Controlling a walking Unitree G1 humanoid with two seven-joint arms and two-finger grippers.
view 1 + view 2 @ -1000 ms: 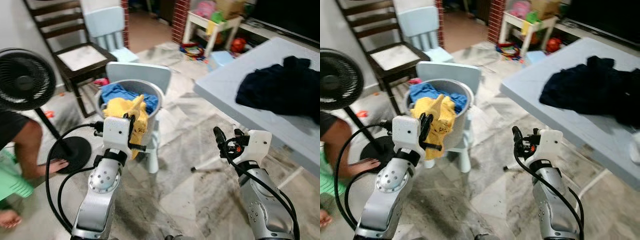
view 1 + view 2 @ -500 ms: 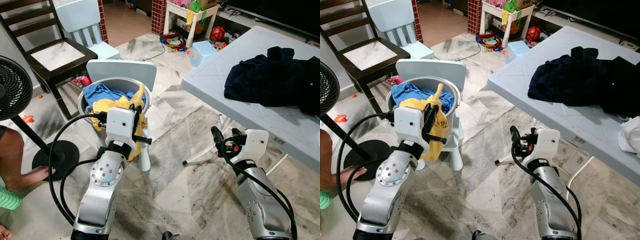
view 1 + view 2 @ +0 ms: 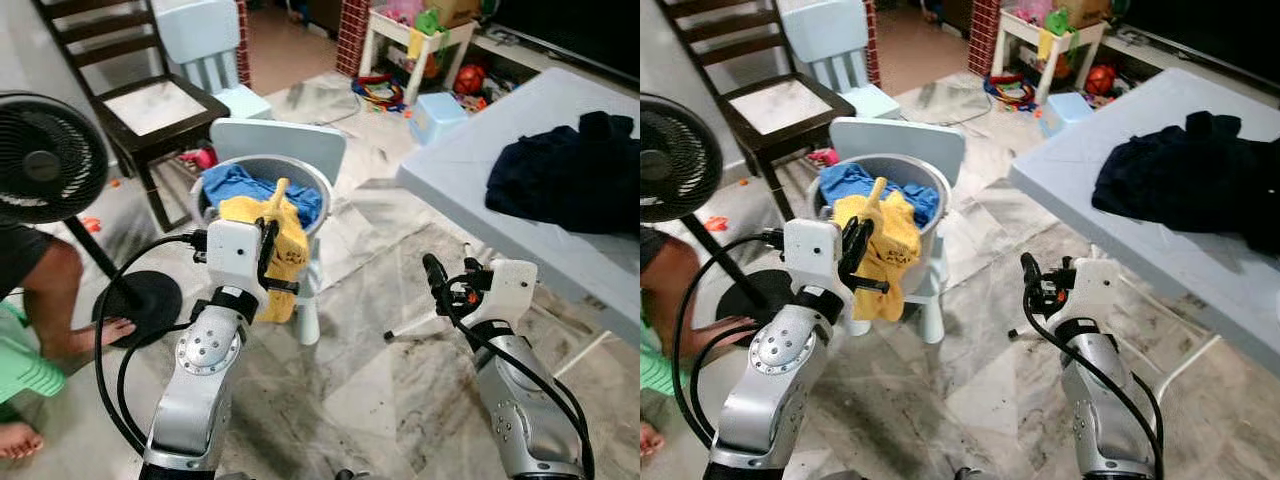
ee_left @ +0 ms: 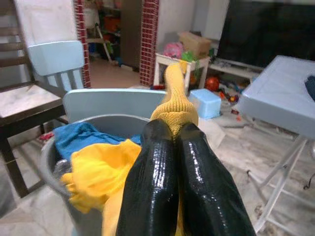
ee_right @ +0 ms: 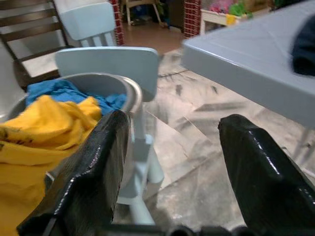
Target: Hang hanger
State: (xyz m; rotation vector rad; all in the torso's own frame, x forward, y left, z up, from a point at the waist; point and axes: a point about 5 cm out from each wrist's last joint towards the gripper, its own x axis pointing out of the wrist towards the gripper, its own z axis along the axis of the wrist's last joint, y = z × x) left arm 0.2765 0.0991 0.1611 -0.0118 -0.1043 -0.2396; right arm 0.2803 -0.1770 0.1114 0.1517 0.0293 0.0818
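The floor is grey-veined marble tile, glossy under even indoor light. A pale blue worktop on white folding legs stands at the right, with a dark garment heaped on it. At the left a black standing fan rises from a round base, and behind it stands a dark wooden chair with a pale seat. Two small light-blue chairs stand nearby, one carrying a grey basket. Farther back are a red brick pillar, a white low table with toys, a blue stool, and a doorway onto a brown floor.
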